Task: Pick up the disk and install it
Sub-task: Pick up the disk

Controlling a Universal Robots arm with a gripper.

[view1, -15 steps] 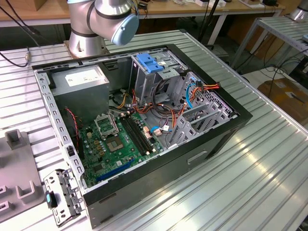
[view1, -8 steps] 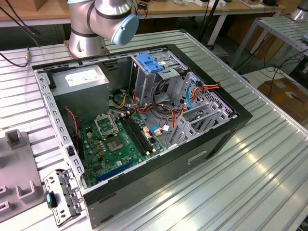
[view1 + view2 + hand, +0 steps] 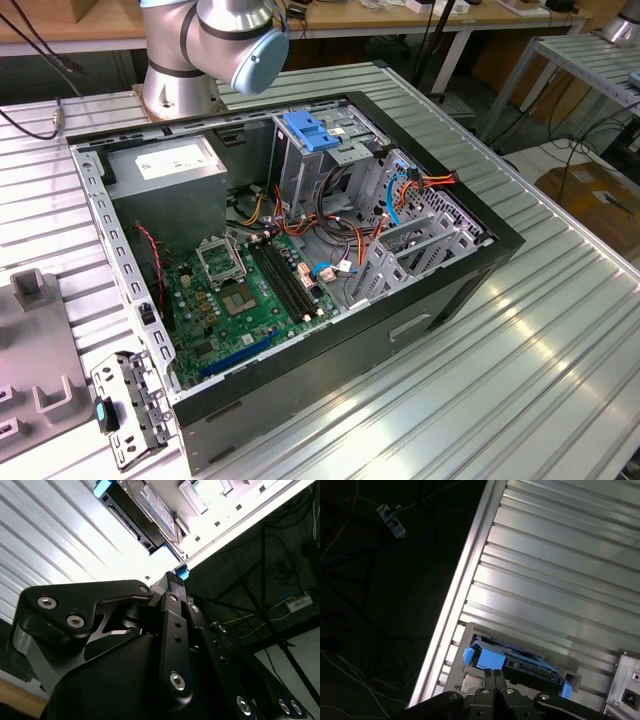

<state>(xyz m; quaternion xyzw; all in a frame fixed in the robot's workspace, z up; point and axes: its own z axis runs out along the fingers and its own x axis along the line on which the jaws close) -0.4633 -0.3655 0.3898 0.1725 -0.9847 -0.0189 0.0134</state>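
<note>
First wrist view: disk (image 3: pixel 520 661) seated in grey holder (image 3: pixel 458 660).

An open computer case (image 3: pixel 330 400) lies on the ribbed metal table (image 3: pixel 520 380), showing its green motherboard (image 3: pixel 250 300).

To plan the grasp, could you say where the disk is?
In the first wrist view, the disk lies on the ribbed table near its edge, just beyond the gripper.
</note>
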